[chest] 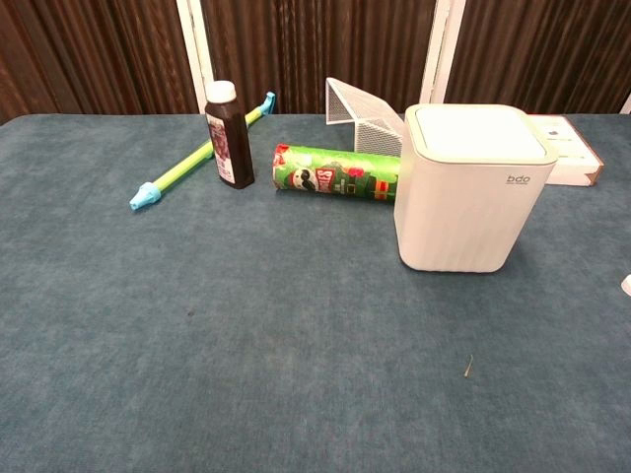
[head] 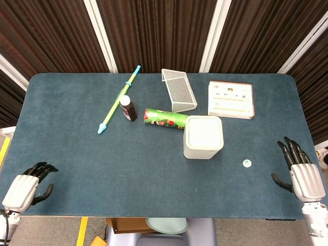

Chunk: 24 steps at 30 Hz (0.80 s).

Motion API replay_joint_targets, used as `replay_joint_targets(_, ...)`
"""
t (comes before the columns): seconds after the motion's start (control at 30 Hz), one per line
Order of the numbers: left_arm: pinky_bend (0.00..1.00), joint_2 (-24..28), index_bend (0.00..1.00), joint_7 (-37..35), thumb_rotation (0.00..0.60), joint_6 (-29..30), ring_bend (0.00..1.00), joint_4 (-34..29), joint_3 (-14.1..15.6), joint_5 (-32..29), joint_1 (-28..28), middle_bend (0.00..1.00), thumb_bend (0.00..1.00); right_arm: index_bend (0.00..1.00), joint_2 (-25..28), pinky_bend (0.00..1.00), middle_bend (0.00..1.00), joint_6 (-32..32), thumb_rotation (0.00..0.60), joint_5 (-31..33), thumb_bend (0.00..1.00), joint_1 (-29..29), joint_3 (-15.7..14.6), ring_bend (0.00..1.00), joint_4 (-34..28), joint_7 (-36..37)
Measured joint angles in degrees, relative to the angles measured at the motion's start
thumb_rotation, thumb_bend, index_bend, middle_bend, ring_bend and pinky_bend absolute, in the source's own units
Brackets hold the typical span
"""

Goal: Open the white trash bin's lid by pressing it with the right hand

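Observation:
The white trash bin [head: 204,137] stands upright right of the table's middle, its flat lid [chest: 478,132] down. In the head view my right hand [head: 300,171] hovers at the table's near right edge, fingers spread and holding nothing, well to the right of the bin. At the near left corner my left hand [head: 28,185] holds nothing, its fingers loosely bent. Neither hand shows in the chest view.
A green tube [head: 166,119] lies against the bin's far left side. Beyond are a dark bottle [head: 127,108], a green-blue stick [head: 119,99], a tipped wire mesh basket [head: 178,90] and a flat box [head: 231,99]. A small round disc [head: 246,163] lies right of the bin.

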Motion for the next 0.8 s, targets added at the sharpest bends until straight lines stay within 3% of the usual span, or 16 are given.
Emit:
replay_joint_targets(0.17, 0.36, -0.6, 0.33, 2.2, 0.600, 2.8, 0.18, 0.4, -1.1, -0.7, 0.9, 0.28, 0.47, 0.09, 0.4, 0.31, 0.06, -1.5, 0.600, 0.4, 0.33, 0.3, -0.3, 0.01, -0.3, -1.3)
replay_joint_targets(0.4, 0.36, -1.4, 0.34, 4.1, 0.600, 4.2, 0.18, 1.0, -2.2, -2.2, 1.7, 0.29, 0.47, 0.09, 1.2, 0.35, 0.19, -2.3, 0.600, 1.1, 0.34, 0.4, -0.4, 0.11, -1.6, -3.2)
replay_joint_targets(0.57, 0.36, -1.1, 0.34, 3.6, 0.600, 4.7, 0.18, 0.8, -2.2, -2.2, 1.9, 0.28, 0.47, 0.10, 0.1, 0.60, 0.46, -1.3, 0.600, 0.3, 0.44, 0.3, -0.5, 0.43, -0.7, -5.9)
replay_joint_targets(0.8, 0.36, -0.6, 0.34, 2.1, 0.600, 5.1, 0.18, 0.5, -2.3, -2.3, 2.2, 0.29, 0.47, 0.18, -0.1, 0.77, 0.71, 0.0, 0.600, -2.5, 0.61, 0.2, -1.4, 0.66, -0.7, -6.5)
